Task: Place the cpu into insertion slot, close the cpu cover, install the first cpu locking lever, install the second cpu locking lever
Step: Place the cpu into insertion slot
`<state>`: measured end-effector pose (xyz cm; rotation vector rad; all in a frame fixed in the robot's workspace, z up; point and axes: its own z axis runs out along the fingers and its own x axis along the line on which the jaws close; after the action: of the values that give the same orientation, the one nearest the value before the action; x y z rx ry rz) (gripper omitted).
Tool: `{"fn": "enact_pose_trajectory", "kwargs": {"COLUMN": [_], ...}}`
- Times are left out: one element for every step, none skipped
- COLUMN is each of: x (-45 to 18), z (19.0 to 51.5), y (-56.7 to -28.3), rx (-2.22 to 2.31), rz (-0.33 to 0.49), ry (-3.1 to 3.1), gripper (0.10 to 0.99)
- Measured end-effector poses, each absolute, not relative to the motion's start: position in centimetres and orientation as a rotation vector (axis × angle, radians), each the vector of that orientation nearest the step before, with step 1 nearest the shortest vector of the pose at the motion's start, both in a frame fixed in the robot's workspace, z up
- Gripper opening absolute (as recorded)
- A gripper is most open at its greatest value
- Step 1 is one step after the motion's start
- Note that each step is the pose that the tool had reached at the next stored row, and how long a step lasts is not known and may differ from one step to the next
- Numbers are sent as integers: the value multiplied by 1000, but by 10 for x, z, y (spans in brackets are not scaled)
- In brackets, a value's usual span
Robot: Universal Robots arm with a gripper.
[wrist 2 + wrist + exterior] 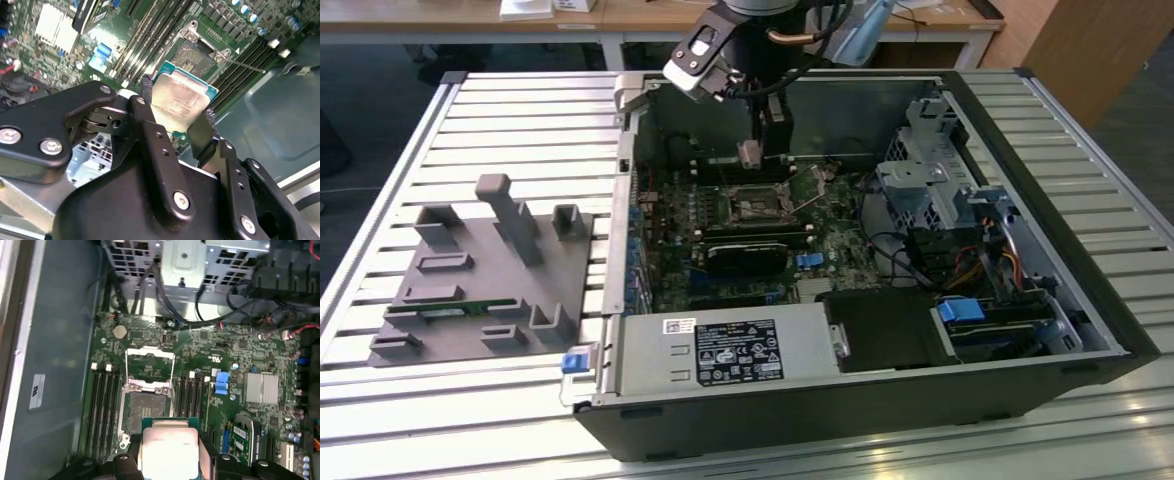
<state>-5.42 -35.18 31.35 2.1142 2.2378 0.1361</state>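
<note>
Currently the gripper [177, 102] pinches the cpu [184, 95] by two opposite edges, held clear above the insertion slot [145, 412], which lies just past its edge.

The cpu [170, 447] hides part of the insertion slot [139, 410]
</note>
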Motion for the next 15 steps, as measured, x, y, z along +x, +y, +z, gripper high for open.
{"fn": "enact_pose_trajectory", "kwargs": {"x": [-54,-54,-54,-54,-54,-54,-54,-54,-54,-54,-54,-54,-54,-54,-54], "z": [313,312,312,311,311,311,311,311,310,310,310,309,309,308,308], "y": [-352,-352,-352,-352,-352,-352,-352,-352,-352,-352,-352,-352,-352,-352,-351], "rx": [2133,2148,2159,2162,2162,2163,2163,2163,2163,2163,2163,2163,2163,2163,2165], "rz": [135,134,134,133,133,134,134,134,134,134,134,134,134,134,133], "ry": [2219,2204,2193,2189,2189,2188,2188,2188,2188,2188,2188,2188,2188,2188,2186], "gripper": [533,533,533,533,533,533,533,533,533,533,533,533,533,533,533]}}
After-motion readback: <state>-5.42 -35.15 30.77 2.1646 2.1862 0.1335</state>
